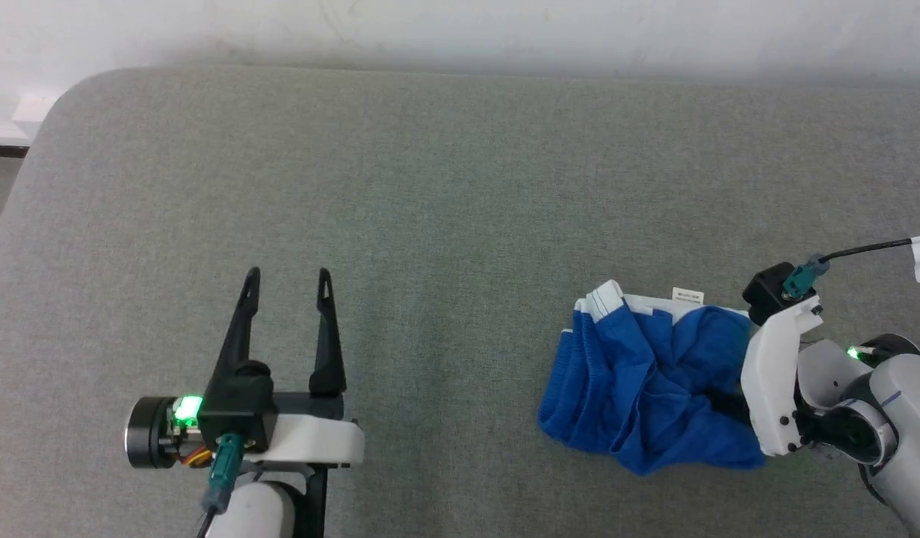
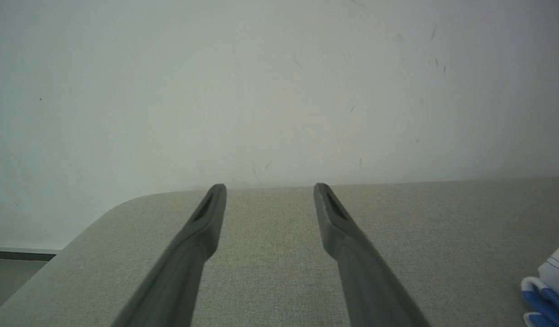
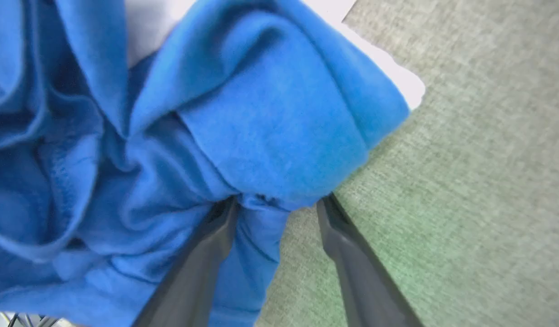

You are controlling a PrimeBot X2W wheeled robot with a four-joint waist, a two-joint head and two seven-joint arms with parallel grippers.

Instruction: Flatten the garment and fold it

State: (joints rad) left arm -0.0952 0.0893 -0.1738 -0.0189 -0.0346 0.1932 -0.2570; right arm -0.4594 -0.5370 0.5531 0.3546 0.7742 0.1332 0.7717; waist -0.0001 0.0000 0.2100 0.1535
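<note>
One crumpled garment, blue fold between spread right jaws

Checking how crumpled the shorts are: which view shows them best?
Head view: almost all of the shorts, bunched on the grey surface. The right wrist view gives close-up folds; the left wrist view catches a corner at its lower right.

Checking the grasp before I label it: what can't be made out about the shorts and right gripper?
- Right gripper fingertips: right wrist view, buried under a blue fold of the shorts.
- Label print: head view, too small.
- Most of the shorts: left wrist view, cut off at the right edge.
</note>
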